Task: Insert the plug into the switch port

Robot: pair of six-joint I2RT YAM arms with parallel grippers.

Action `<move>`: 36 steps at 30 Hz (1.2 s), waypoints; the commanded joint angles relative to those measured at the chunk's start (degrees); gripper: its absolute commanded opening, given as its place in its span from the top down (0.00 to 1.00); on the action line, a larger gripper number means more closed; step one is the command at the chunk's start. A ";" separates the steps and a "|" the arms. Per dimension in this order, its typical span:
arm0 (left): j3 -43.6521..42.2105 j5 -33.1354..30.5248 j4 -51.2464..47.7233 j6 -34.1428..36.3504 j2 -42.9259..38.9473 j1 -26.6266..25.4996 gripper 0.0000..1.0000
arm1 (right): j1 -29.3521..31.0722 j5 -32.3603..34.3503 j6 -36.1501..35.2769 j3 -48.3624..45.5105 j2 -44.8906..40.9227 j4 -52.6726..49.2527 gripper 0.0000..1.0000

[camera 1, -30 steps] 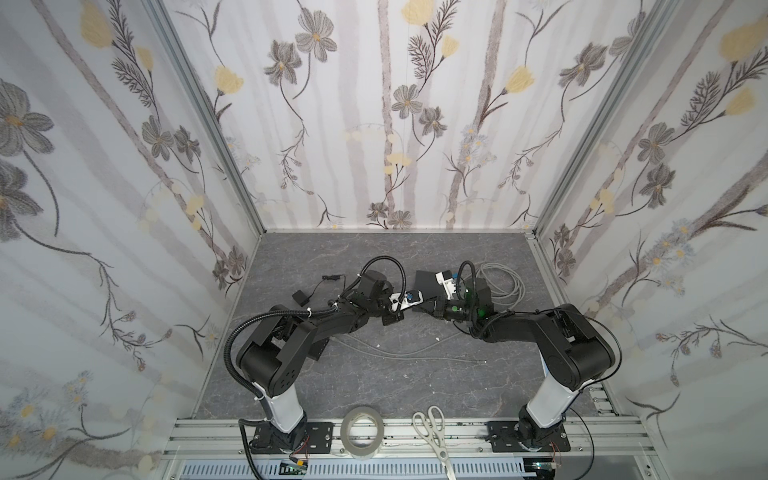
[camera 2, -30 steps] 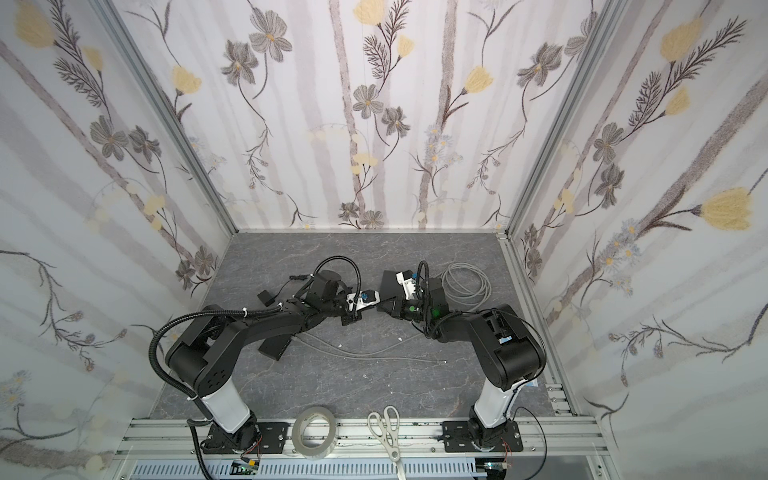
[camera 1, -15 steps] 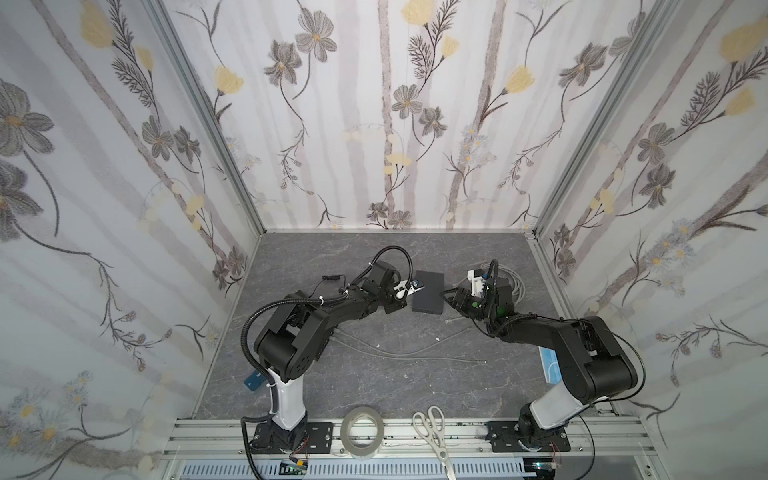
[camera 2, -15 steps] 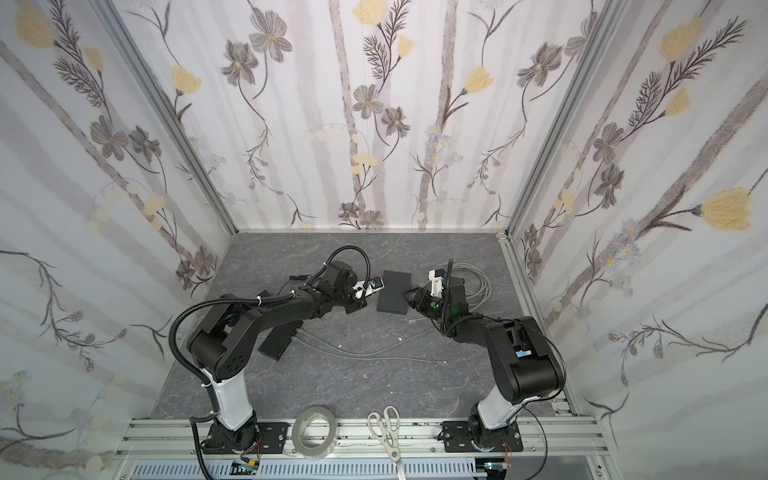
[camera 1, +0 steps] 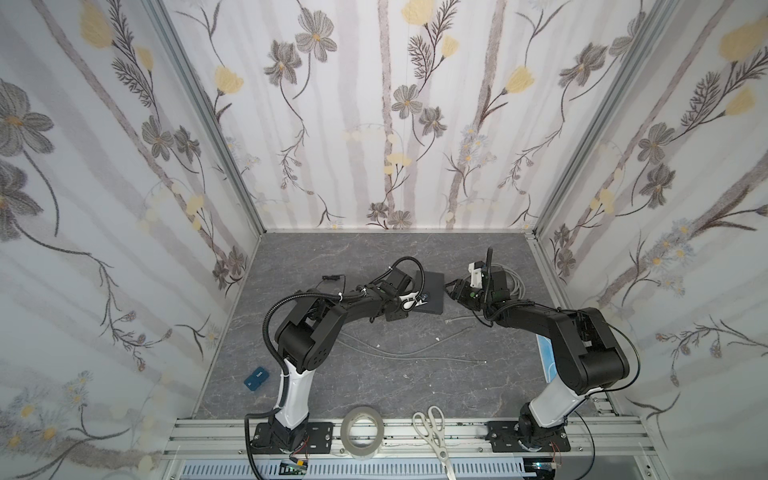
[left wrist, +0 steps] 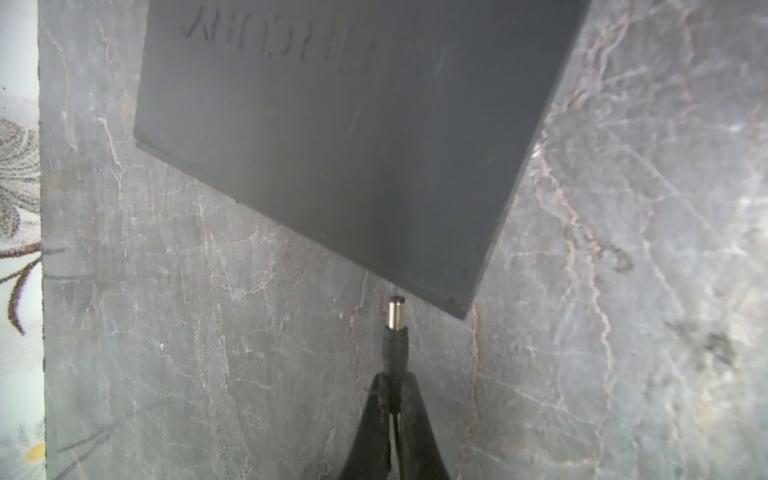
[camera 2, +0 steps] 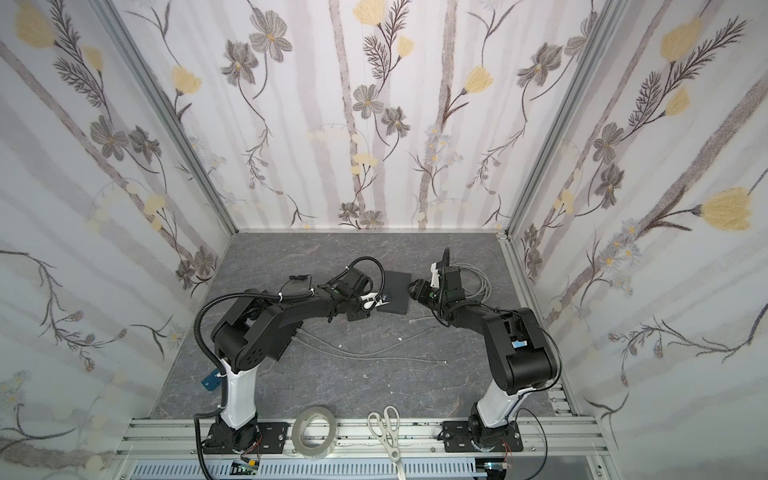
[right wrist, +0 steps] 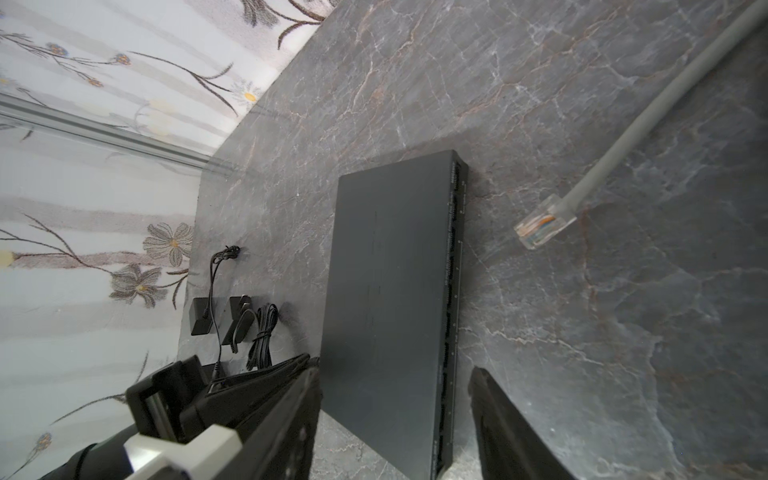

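The switch (camera 1: pixel 430 291) (camera 2: pixel 395 293) is a flat dark box lying on the grey floor mid-table. My left gripper (camera 1: pixel 417 300) (camera 2: pixel 379 300) (left wrist: pixel 392 386) is shut on the plug (left wrist: pixel 396 328), a black barrel plug with a metal tip. The tip sits just short of the switch's (left wrist: pixel 332 145) side edge, near a corner, with a small gap. The port there is hidden. My right gripper (camera 1: pixel 451 286) (camera 2: pixel 413 289) (right wrist: pixel 395 399) is open at the switch's (right wrist: pixel 386 291) right end, one finger on either side of that end. Its row of ports faces right.
A grey network cable with a clear connector (right wrist: pixel 544 222) lies right of the switch, its coil (camera 1: pixel 513 282) behind my right wrist. Black power adapters (right wrist: pixel 216 320) lie left of the switch. Loose grey wire (camera 1: pixel 415 353), a blue box (camera 1: pixel 255 378), tape roll (camera 1: pixel 362 432) and scissors (camera 1: pixel 432 432) lie nearer.
My right gripper has opened and drawn back to the right. The left gripper has moved right with the plug, up to the switch's edge.
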 commanded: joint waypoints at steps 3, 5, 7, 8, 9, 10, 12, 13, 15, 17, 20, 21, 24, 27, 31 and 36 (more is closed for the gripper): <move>-3.55 4.59 2.52 2.59 -3.43 -0.93 1.00 | -0.22 -0.19 0.04 0.67 0.82 0.24 0.41; -5.09 5.67 4.42 3.18 -4.78 -1.21 1.00 | -0.31 -0.67 0.14 0.93 1.37 0.24 0.41; -6.37 5.78 6.18 3.32 -5.44 -1.17 1.00 | -0.48 -1.11 0.29 1.03 1.80 0.24 0.41; -6.63 5.57 6.58 3.44 -5.52 -1.21 1.00 | -0.57 -1.29 0.29 1.11 1.98 0.36 0.41; -6.56 5.46 6.73 3.48 -5.47 -1.17 1.00 | -0.65 -1.55 0.34 1.25 2.23 0.39 0.41; -6.58 5.66 6.71 3.44 -5.38 -1.16 1.00 | -0.66 -1.75 0.50 1.31 2.41 0.42 0.41; -6.09 5.92 6.39 3.21 -5.07 -1.24 1.00 | -0.75 -2.08 0.47 1.41 2.70 0.50 0.41; -5.67 5.36 5.95 3.05 -5.00 -1.17 1.00 | -0.75 -2.17 0.51 1.40 2.75 0.52 0.41; -5.07 2.92 5.71 2.44 -4.48 -1.17 1.00 | -0.75 -2.12 0.51 1.34 2.74 0.66 0.41; -5.35 2.32 6.31 2.00 -4.68 -0.97 1.00 | -0.75 -2.34 0.53 1.21 2.70 0.85 0.41; -4.52 0.37 6.35 0.47 -4.11 -0.64 1.00 | -0.75 -2.55 0.51 1.20 2.84 1.06 0.41; -3.37 -1.08 5.43 -0.12 -3.22 -0.62 1.00 | -0.75 -2.56 0.57 1.20 2.88 1.13 0.41; -0.20 -4.55 2.24 -1.26 -0.81 -0.62 1.00 | -0.75 -2.66 0.62 1.04 2.81 1.29 0.41; 1.47 -4.86 0.10 -1.61 0.48 -0.55 1.00 | -0.68 -2.79 0.58 1.06 2.79 1.50 0.41; 1.96 -3.85 -0.99 -1.24 0.95 -0.64 1.00 | -0.66 -2.97 0.60 1.03 3.00 1.56 0.41; 1.89 -0.38 -1.68 0.18 0.72 -1.38 1.00 | -0.57 -3.18 0.60 1.21 3.19 1.62 0.41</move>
